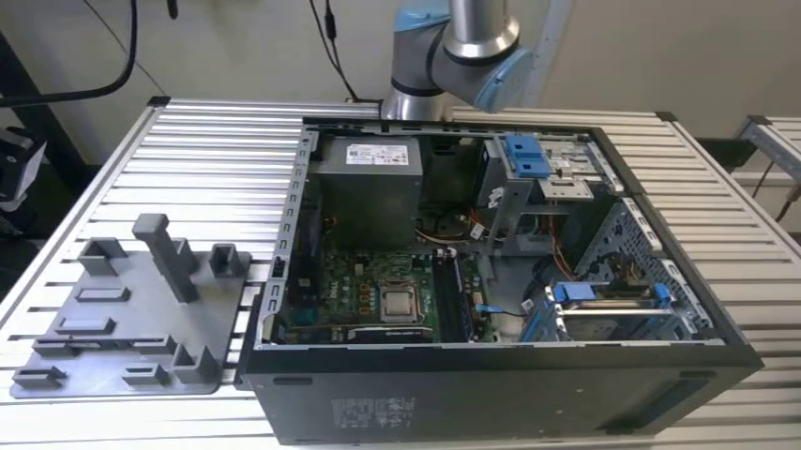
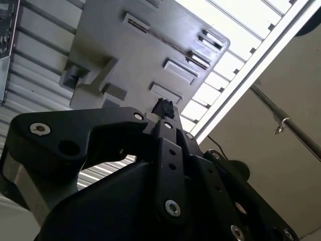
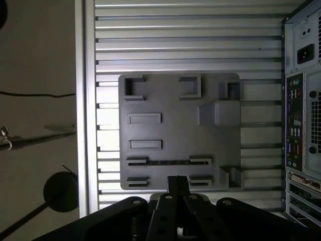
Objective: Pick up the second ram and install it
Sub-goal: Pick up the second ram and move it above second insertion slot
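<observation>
My gripper [image 3: 178, 182] hangs high above the grey fixture tray [image 3: 175, 135], its fingers closed together with nothing between them. In the second wrist view the black fingertips [image 2: 165, 107] meet over the same tray [image 2: 130, 55]. The tray's long thin slots [image 3: 168, 162] hold one stick. In the exterior view, long thin dark sticks stand on edge in the motherboard slots [image 1: 451, 295], just to the exterior view's right of the processor [image 1: 400, 302]. I cannot tell which stick is the second ram.
The open computer case [image 1: 501, 375] lies on a slatted metal table [image 1: 213, 178], with the grey power-supply box [image 1: 366, 187] at the back and blue drive latches [image 1: 526, 155] inside. The tray [image 1: 138, 319] sits beside the case, a tall post [image 1: 169, 258] standing on it. The arm's base [image 1: 451, 56] is behind the case.
</observation>
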You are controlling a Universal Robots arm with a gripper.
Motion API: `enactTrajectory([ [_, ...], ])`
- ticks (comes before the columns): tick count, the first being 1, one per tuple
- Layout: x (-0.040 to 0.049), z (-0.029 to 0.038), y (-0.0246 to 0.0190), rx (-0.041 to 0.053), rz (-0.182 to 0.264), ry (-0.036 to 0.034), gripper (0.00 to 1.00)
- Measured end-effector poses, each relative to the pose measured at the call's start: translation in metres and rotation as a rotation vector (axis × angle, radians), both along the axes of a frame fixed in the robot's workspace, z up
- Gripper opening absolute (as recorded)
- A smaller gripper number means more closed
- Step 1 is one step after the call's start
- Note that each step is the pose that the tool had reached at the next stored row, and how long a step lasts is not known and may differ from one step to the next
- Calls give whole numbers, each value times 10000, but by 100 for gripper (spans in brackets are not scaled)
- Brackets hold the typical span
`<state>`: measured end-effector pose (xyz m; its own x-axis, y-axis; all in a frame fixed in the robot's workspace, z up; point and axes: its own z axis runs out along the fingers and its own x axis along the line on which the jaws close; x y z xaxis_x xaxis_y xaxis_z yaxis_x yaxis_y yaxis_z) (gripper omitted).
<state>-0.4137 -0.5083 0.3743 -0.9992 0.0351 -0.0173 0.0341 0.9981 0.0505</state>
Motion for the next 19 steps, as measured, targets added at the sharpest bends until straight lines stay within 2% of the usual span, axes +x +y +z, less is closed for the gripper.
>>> enactTrajectory([
  [9, 0, 0, 0, 0, 50, 0, 11],
  [18, 0, 0, 0, -4, 1594, 0, 11],
  [19, 0, -1, 0, -6, 1663, -1, 11],
])
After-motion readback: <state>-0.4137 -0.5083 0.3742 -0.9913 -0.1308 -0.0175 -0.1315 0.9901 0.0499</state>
